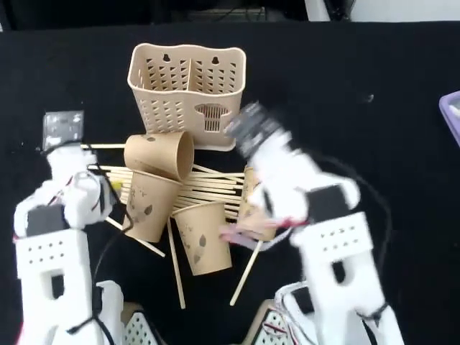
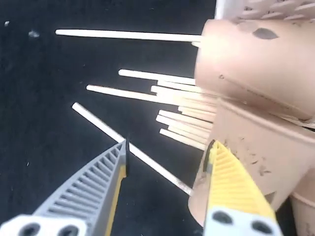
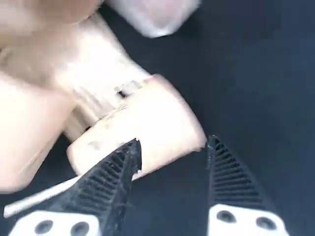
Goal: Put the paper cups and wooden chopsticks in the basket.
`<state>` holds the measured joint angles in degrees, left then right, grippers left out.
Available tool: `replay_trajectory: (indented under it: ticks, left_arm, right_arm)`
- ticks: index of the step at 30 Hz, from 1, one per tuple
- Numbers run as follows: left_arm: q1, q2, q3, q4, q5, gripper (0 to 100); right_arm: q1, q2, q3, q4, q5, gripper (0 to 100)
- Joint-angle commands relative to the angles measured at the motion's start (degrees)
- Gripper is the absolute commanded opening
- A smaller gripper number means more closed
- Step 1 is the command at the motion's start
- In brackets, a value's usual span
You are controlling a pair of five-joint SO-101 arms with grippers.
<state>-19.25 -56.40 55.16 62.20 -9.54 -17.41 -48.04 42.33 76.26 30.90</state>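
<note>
The right claw (image 3: 174, 141) is partly open, and a brown paper cup (image 3: 157, 123) lies on its side just ahead of the tips. I think the claw should come around the cup's wall and then close softly.

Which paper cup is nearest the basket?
The paper cup on its side just in front of the basket; the other cups lie on the near side of it, farther from the basket.

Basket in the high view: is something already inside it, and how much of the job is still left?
Done: nothing, the basket looks empty. In hand: nothing; the left gripper is open near the chopsticks, and the right gripper is open over a cup. Left: all four paper cups and the chopsticks, lying on the table.
</note>
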Motion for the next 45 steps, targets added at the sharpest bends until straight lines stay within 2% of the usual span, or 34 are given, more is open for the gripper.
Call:
replay_trajectory:
  ticks: [1, 5, 10, 16, 25, 30, 32, 35, 41, 45]
  left_arm:
    - [-6.02, -4.04, 6.29, -3.52, 0.7, 27]
    - [-8.92, -2.37, 11.91, -7.03, 5.45, 27]
    - [-10.42, 0.62, 13.67, -10.37, 10.46, 27]
    - [-10.86, 4.57, 14.64, -10.46, 12.92, 27]
    - [-10.77, 5.89, 14.37, -10.73, 12.75, 27]
    - [-10.68, 5.89, 14.37, -10.73, 12.75, 27]
    - [-10.86, 5.98, 14.37, -10.73, 12.75, 27]
    - [-10.86, 5.98, 14.37, -10.73, 12.66, 27]
    - [-10.86, 5.98, 14.37, -10.73, 12.75, 27]
    - [-10.86, 5.89, 14.37, -10.73, 12.75, 27]
  right_arm:
    - [-11.69, -4.09, 2.15, 0.7, 1.93, 20.8]
    - [-20.04, -1.89, 4.44, -0.88, 2.02, 20.8]
    - [-23.3, 6.99, 2.42, -4.84, 2.55, 20.8]
    - [-25.14, 17.98, -4.09, -2.99, 10.37, 21.1]
    - [-25.49, 24.66, -11.47, 3.96, 20.22, 20.8]
    - [-25.49, 24.66, -15.16, 6.77, 20.92, 9.0]
    - [-25.41, 24.66, -16.75, 6.77, 20.57, 7.6]
    - [-25.41, 25.19, -18.07, 6.68, 20.57, 12.1]
    - [-25.76, 25.27, -17.8, 6.15, 18.55, 30.5]
    - [-27.52, 28.35, -17.36, 6.59, 18.2, 29.2]
